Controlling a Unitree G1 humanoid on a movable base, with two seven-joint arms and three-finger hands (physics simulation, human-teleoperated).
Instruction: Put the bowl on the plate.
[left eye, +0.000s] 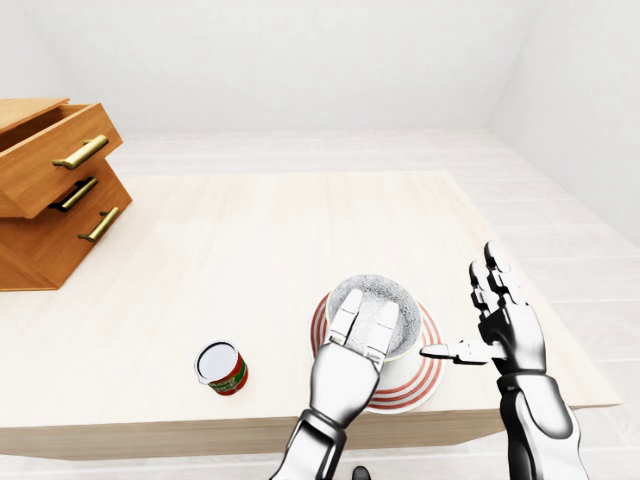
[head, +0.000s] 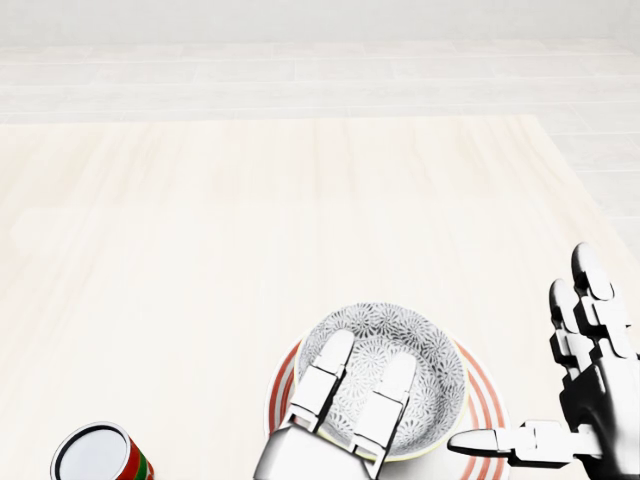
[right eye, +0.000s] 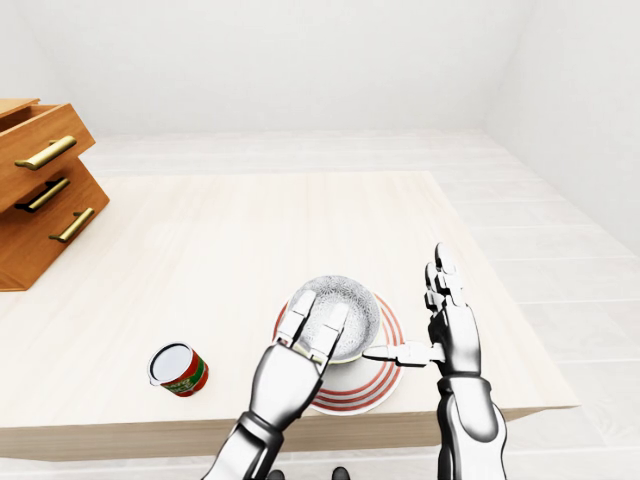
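Wooden table (left eye: 250, 230) bears plate (head: 484, 398), can (left eye: 222, 368), seemingly drawer chest (left eye: 50, 200).

left hand (head: 345, 405) fingers extended flat, right hand (head: 580, 385) upright, fingers spread, thumb pointing left

A patterned grey ceramic bowl (head: 385, 325) sits on a round red-striped plate (head: 487, 395), near the bottom edge of the pale wooden table (head: 250, 250) in the head view, right of centre. A red and green tin can (head: 97, 455) stands upright well to the plate's left. In the left-eye view, a brown wooden drawer chest (left eye: 55, 190) rests at the table's left side, far from the rest. The silver left hand (head: 335, 420) lies over the bowl's lower rim, fingers stretched across its inside. The silver and black right hand (head: 590, 380) stands just right of the plate, its thumb reaching left over the plate's rim.
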